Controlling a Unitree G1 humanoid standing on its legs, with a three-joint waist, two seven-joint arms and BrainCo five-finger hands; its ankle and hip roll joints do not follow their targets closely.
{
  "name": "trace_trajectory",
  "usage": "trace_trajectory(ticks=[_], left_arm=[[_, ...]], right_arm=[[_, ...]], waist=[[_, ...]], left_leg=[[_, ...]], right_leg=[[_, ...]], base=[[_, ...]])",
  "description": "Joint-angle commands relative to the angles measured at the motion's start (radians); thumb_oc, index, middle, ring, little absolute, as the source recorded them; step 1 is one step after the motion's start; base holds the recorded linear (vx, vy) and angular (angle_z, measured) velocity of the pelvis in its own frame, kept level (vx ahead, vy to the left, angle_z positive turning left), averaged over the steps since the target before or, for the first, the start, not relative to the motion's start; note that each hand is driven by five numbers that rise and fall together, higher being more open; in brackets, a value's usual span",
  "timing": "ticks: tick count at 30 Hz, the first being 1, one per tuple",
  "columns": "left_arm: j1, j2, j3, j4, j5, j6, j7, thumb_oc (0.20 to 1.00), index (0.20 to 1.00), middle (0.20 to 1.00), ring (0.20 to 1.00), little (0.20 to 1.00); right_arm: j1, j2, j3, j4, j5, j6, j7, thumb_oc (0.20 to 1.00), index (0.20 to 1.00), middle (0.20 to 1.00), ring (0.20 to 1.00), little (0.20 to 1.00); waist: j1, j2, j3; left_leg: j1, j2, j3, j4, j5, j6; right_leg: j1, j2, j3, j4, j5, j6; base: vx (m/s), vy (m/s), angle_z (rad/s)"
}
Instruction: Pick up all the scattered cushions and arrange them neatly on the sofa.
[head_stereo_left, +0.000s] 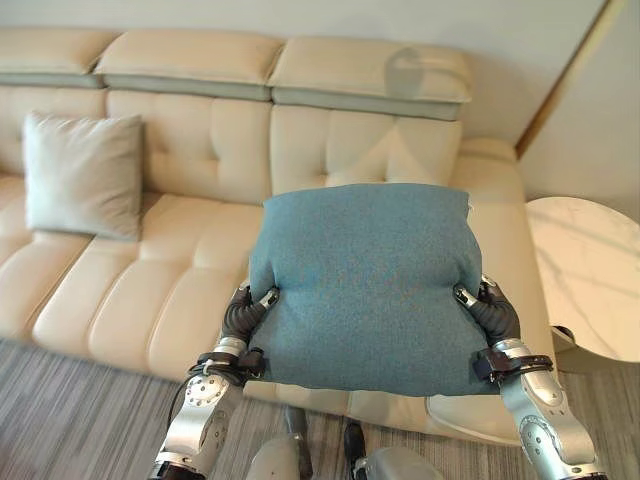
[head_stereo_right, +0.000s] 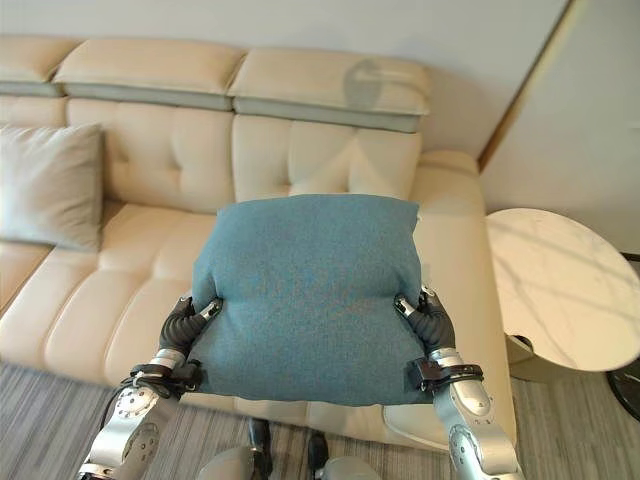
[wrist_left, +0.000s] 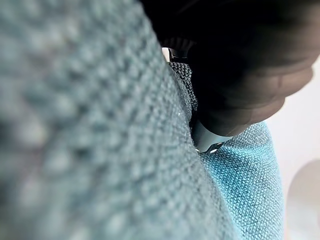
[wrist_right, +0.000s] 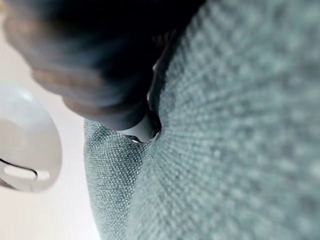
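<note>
A large teal-blue cushion (head_stereo_left: 365, 285) hangs in front of me above the sofa's front edge, squeezed between both hands. My left hand (head_stereo_left: 240, 318) grips its lower left side and my right hand (head_stereo_left: 493, 312) its lower right side. Each thumb presses into the front face, and the fingers are hidden behind the fabric. The left wrist view shows the dark hand cover (wrist_left: 240, 65) pushed into the teal weave (wrist_left: 100, 125); the right wrist view shows the same for my right hand (wrist_right: 100, 55). A grey cushion (head_stereo_left: 83, 175) leans upright against the backrest of the cream sofa (head_stereo_left: 180, 290) on its left part.
A round marble side table (head_stereo_left: 590, 280) stands beside the sofa's right arm. The sofa's front right corner is pale and rounded. Striped grey carpet (head_stereo_left: 70, 420) covers the floor before the sofa. The sofa's middle and right seats are bare.
</note>
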Motion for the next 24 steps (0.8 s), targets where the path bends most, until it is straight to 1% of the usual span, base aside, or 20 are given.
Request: trace_trajectory(ticks=[1, 2, 3, 4, 6, 9, 10, 11, 12, 14, 16, 17, 19, 20, 22, 23, 24], left_arm=[[-0.036, -0.028, -0.029, -0.106, 0.024, -0.099, -0.027, 0.200, 0.200, 0.200, 0.200, 0.200], [-0.045, -0.017, -0.032, -0.093, 0.033, -0.099, -0.029, 0.200, 0.200, 0.200, 0.200, 0.200], [-0.046, -0.017, -0.032, -0.092, 0.033, -0.099, -0.029, 0.200, 0.200, 0.200, 0.200, 0.200], [-0.047, -0.013, -0.031, -0.093, 0.041, -0.099, -0.028, 0.200, 0.200, 0.200, 0.200, 0.200], [-0.064, 0.018, -0.014, -0.075, 0.056, -0.106, -0.011, 0.200, 0.200, 0.200, 0.200, 0.200], [-0.081, 0.032, -0.007, -0.054, 0.076, -0.111, 0.008, 0.200, 0.200, 0.200, 0.200, 0.200], [-0.108, 0.046, -0.013, -0.033, 0.091, -0.117, 0.028, 0.200, 0.200, 0.200, 0.200, 0.200], [-0.110, 0.046, -0.013, -0.032, 0.091, -0.118, 0.029, 0.200, 0.200, 0.200, 0.200, 0.200], [-0.148, 0.057, -0.021, -0.013, 0.096, -0.123, 0.050, 0.200, 0.200, 0.200, 0.200, 0.200], [-0.212, 0.066, -0.045, 0.021, 0.100, -0.130, 0.079, 0.200, 0.200, 0.200, 0.200, 0.200], [-0.307, 0.071, -0.071, 0.063, 0.099, -0.145, 0.119, 0.200, 0.200, 0.200, 0.200, 0.200], [-0.310, 0.071, -0.071, 0.065, 0.099, -0.146, 0.119, 0.200, 0.200, 0.200, 0.200, 0.200], [-0.407, 0.074, -0.098, 0.103, 0.103, -0.159, 0.161, 0.200, 0.200, 0.200, 0.200, 0.200], [-0.551, 0.083, -0.143, 0.180, 0.114, -0.184, 0.227, 0.200, 0.200, 0.200, 0.200, 0.200], [-0.706, 0.097, -0.182, 0.267, 0.126, -0.196, 0.281, 0.200, 0.200, 0.200, 0.200, 0.200], [-0.806, 0.119, -0.207, 0.323, 0.143, -0.205, 0.307, 0.200, 0.200, 0.200, 0.200, 0.200], [-0.813, 0.120, -0.207, 0.327, 0.142, -0.206, 0.307, 0.200, 0.200, 0.200, 0.200, 0.200]], right_arm=[[-0.061, 0.045, 0.002, -0.074, -0.053, -0.104, 0.027, 0.200, 0.200, 0.200, 0.200, 0.200], [-0.066, 0.052, 0.007, -0.059, -0.072, -0.096, 0.022, 0.200, 0.200, 0.200, 0.200, 0.200], [-0.067, 0.052, 0.007, -0.059, -0.072, -0.096, 0.022, 0.200, 0.200, 0.200, 0.200, 0.200], [-0.071, 0.054, 0.007, -0.056, -0.080, -0.092, 0.023, 0.200, 0.200, 0.200, 0.200, 0.200], [-0.128, 0.073, 0.057, -0.028, -0.115, -0.088, 0.018, 0.200, 0.200, 0.200, 0.200, 0.200], [-0.169, 0.084, 0.081, 0.003, -0.130, -0.090, 0.004, 0.200, 0.200, 0.200, 0.200, 0.200], [-0.209, 0.092, 0.096, 0.031, -0.140, -0.093, -0.013, 0.200, 0.200, 0.200, 0.200, 0.200], [-0.210, 0.093, 0.095, 0.032, -0.140, -0.093, -0.013, 0.200, 0.200, 0.200, 0.200, 0.200], [-0.254, 0.097, 0.108, 0.056, -0.154, -0.096, -0.037, 0.200, 0.200, 0.200, 0.200, 0.200], [-0.318, 0.102, 0.130, 0.089, -0.172, -0.104, -0.068, 0.200, 0.200, 0.200, 0.200, 0.200], [-0.425, 0.108, 0.154, 0.130, -0.207, -0.113, -0.125, 0.200, 0.200, 0.200, 0.200, 0.200], [-0.427, 0.108, 0.154, 0.131, -0.208, -0.114, -0.125, 0.200, 0.200, 0.200, 0.200, 0.200], [-0.520, 0.117, 0.160, 0.148, -0.268, -0.132, -0.191, 0.200, 0.200, 0.200, 0.200, 0.200], [-0.662, 0.131, 0.185, 0.201, -0.339, -0.149, -0.285, 0.200, 0.200, 0.200, 0.200, 0.200], [-0.819, 0.117, 0.195, 0.264, -0.400, -0.150, -0.362, 0.200, 0.200, 0.200, 0.200, 0.200], [-0.909, 0.102, 0.204, 0.311, -0.431, -0.148, -0.406, 0.200, 0.200, 0.200, 0.200, 0.200], [-0.915, 0.102, 0.203, 0.315, -0.430, -0.150, -0.406, 0.200, 0.200, 0.200, 0.200, 0.200]], waist=[[0.002, 0.010, -0.078], [-0.001, 0.019, -0.088], [0.001, 0.019, -0.086], [0.000, 0.022, -0.092], [0.012, 0.037, -0.096], [0.025, 0.042, -0.097], [0.033, 0.048, -0.095], [0.034, 0.048, -0.095], [0.040, 0.057, -0.091], [0.043, 0.065, -0.080], [0.051, 0.074, -0.068], [0.051, 0.074, -0.069], [0.055, 0.079, -0.047], [0.060, 0.083, -0.024], [0.068, 0.088, -0.014], [0.073, 0.090, -0.004], [0.074, 0.088, -0.003]], left_leg=[[0.118, 0.002, 0.040, -0.087, -0.066, -0.031], [0.139, -0.015, 0.046, -0.118, -0.057, -0.019], [0.142, -0.015, 0.047, -0.120, -0.056, -0.019], [0.159, -0.018, 0.062, -0.142, -0.055, -0.014], [0.182, -0.032, 0.110, -0.171, -0.057, 0.006], [0.186, -0.039, 0.133, -0.179, -0.060, 0.014], [0.179, -0.045, 0.143, -0.182, -0.060, 0.017], [0.178, -0.045, 0.143, -0.181, -0.060, 0.017], [0.162, -0.050, 0.144, -0.181, -0.059, 0.019], [0.125, -0.053, 0.140, -0.179, -0.054, 0.019], [0.063, -0.057, 0.132, -0.173, -0.046, 0.020], [0.060, -0.057, 0.132, -0.172, -0.046, 0.020], [0.003, -0.058, 0.128, -0.164, -0.035, 0.016], [-0.057, -0.060, 0.121, -0.152, -0.023, 0.009], [-0.104, -0.060, 0.112, -0.153, -0.006, 0.001], [-0.124, -0.061, 0.105, -0.153, 0.005, -0.004], [-0.130, -0.061, 0.106, -0.153, 0.009, -0.004]], right_leg=[[-0.083, -0.079, -0.041, -0.020, 0.018, 0.146], [-0.089, -0.084, -0.024, -0.028, 0.028, 0.157], [-0.088, -0.084, -0.022, -0.028, 0.028, 0.157], [-0.085, -0.085, -0.015, -0.034, 0.031, 0.161], [-0.106, -0.100, 0.015, -0.031, 0.044, 0.186], [-0.117, -0.108, 0.029, -0.038, 0.056, 0.196], [-0.128, -0.117, 0.030, -0.047, 0.064, 0.203], [-0.129, -0.117, 0.030, -0.047, 0.065, 0.203], [-0.146, -0.124, 0.031, -0.053, 0.072, 0.207], [-0.179, -0.130, 0.032, -0.054, 0.081, 0.206], [-0.230, -0.137, 0.026, -0.058, 0.093, 0.204], [-0.233, -0.137, 0.026, -0.057, 0.093, 0.204], [-0.286, -0.145, 0.016, -0.053, 0.104, 0.206], [-0.344, -0.148, 0.007, -0.042, 0.115, 0.205], [-0.386, -0.149, -0.007, -0.040, 0.122, 0.205], [-0.402, -0.149, -0.013, -0.042, 0.125, 0.206], [-0.408, -0.149, -0.013, -0.043, 0.129, 0.206]], base=[[0.11, 0.227, -0.55], [0.06, 0.168, -0.19], [0.05, 0.158, -0.19], [0.03, 0.151, -0.41], [0.01, 0.200, -0.77], [0.00, 0.086, -0.61], [0.02, 0.070, -0.42], [-0.02, 0.066, -0.20], [-0.05, 0.029, -0.03], [-0.11, 0.018, 0.02], [-0.10, -0.006, 0.07], [-0.05, -0.017, 0.08], [-0.11, -0.037, 0.12], [-0.11, -0.052, 0.22], [-0.03, -0.068, 0.20], [-0.01, -0.050, 0.10], [0.00, -0.037, 0.07]])
